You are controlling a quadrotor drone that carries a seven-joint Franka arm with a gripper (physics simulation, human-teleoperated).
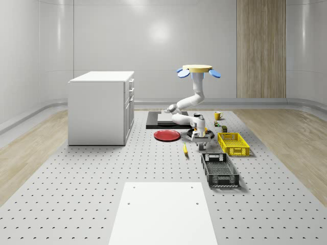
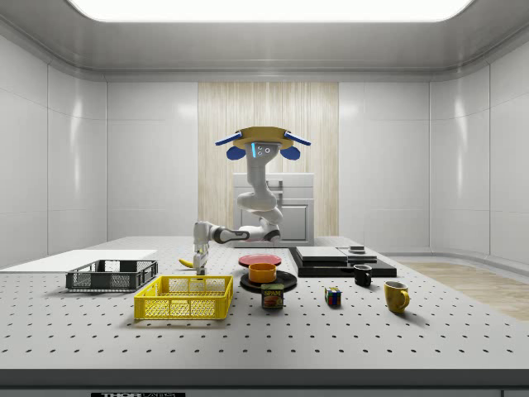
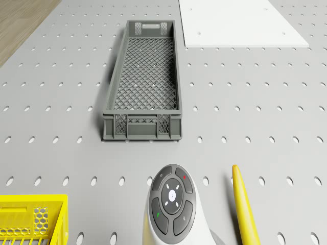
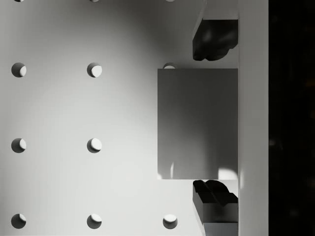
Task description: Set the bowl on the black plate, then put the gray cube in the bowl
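Note:
The orange bowl (image 2: 263,271) sits on the black plate (image 2: 285,283) in the side view. The gray cube (image 4: 197,123) lies on the perforated table, seen from straight above in the wrist view. My gripper (image 4: 215,120) is open and straddles the cube, one fingertip (image 4: 214,42) on each side and close to its faces. The drone (image 1: 199,70) hovers over the table's far middle. Its arm bends down, bringing the gripper (image 1: 200,144) low beside the yellow crate (image 1: 233,143); the gripper (image 2: 198,258) also shows near the table in the side view.
A red plate (image 1: 167,135), a banana (image 1: 185,149) and a gray crate (image 1: 219,170) lie close to the gripper. A white cabinet (image 1: 101,107) stands at the whole-scene view's left. A can (image 2: 272,295), a puzzle cube (image 2: 332,296) and two mugs (image 2: 396,295) stand nearby.

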